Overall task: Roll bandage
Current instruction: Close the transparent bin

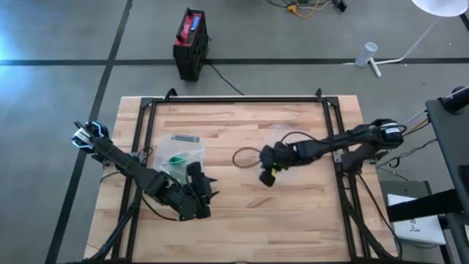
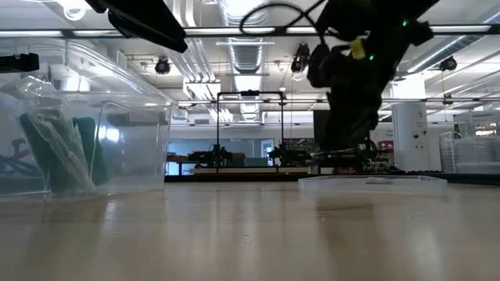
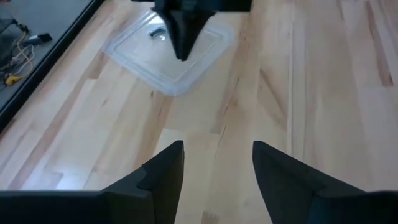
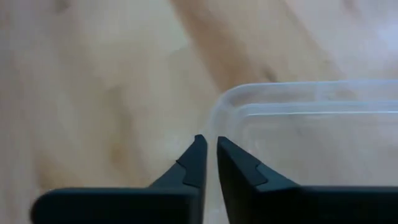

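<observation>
Fingers of the right gripper (image 4: 210, 158) stand almost pressed together, a thin slit of daylight between the tips and nothing visible in it; the tips sit just at the rounded rim of a clear plastic lid (image 4: 298, 118) that lies flat on the wooden table (image 4: 93, 74). From above, the right gripper (image 1: 268, 176) hangs over the middle of the table at the near edge of that lid (image 1: 282, 139), its arm reaching in from the right side. The left gripper (image 3: 214, 162) has its jaws spread with a clear gap and nothing between them, only bare planks below; ahead of it, across the boards, lies the same clear lid (image 3: 165, 59) with the other arm's dark fingers above it. In the overhead view the left gripper (image 1: 203, 192) sits near the table's front edge, just beside a clear plastic container (image 1: 178, 155) on the left half. Inside that container rests the green bandage (image 1: 176, 159), loose rather than rolled tight; the low view shows it as dark green folds (image 2: 58, 152) leaning against the clear wall of the container (image 2: 133, 140). Container and lid are well apart, bare table between them. Beyond the table's far edge a red and black box (image 1: 191, 42) stands on the grey floor.
</observation>
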Controlling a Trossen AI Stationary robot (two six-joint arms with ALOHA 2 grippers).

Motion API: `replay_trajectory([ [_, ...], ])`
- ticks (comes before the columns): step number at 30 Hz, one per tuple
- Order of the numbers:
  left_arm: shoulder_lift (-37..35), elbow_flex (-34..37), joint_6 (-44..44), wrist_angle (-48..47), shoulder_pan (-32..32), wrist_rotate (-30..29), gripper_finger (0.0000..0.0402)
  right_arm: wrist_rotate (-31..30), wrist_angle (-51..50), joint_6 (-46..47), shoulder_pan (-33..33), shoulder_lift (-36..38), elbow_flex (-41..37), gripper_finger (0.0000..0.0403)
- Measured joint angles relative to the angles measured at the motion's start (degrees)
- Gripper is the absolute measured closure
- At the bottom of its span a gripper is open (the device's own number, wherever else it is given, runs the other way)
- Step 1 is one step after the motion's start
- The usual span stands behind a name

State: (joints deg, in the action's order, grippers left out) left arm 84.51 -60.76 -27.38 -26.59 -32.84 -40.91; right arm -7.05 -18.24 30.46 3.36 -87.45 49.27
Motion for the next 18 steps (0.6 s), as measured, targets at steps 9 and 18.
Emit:
replay_trajectory([
  [9, -0.2, -0.1, 0.9, 3.4, 0.1, -1.0, 0.0211, -3.1, -4.4, -3.7, 9.9, -1.4, -1.2, 0.0298],
  [18, -0.2, 0.1, -0.1, 6.1, 0.4, -3.4, 0.0216, -8.5, -1.2, -4.6, 9.2, -8.0, -1.3, 0.0318],
])
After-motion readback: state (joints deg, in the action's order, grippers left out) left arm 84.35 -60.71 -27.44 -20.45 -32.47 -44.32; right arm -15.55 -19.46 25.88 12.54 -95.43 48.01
